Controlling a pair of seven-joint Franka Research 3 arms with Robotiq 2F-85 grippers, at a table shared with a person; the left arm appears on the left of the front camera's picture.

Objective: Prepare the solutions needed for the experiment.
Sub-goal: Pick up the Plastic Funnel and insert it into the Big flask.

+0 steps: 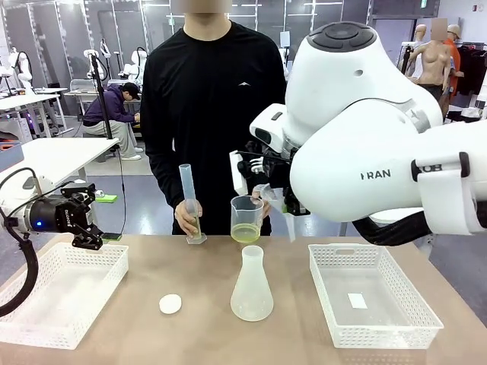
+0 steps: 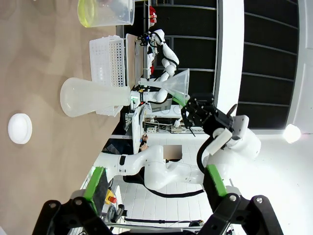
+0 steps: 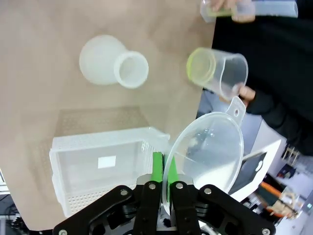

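Right wrist view: the right fingers are clenched on the thin rim of a clear funnel, held well apart from the flask on the bench; the left fingers hang released. If that rim slips or the spout misses the narrow neck, the yellow-green solution in the person's beaker would likely spill.

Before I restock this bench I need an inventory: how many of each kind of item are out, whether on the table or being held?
Graduated cylinder: 1
Beaker, holding the yellow-green solution: 1
Conical flask: 1
Funnel: 1
White baskets: 2
White disc: 1
Total: 7
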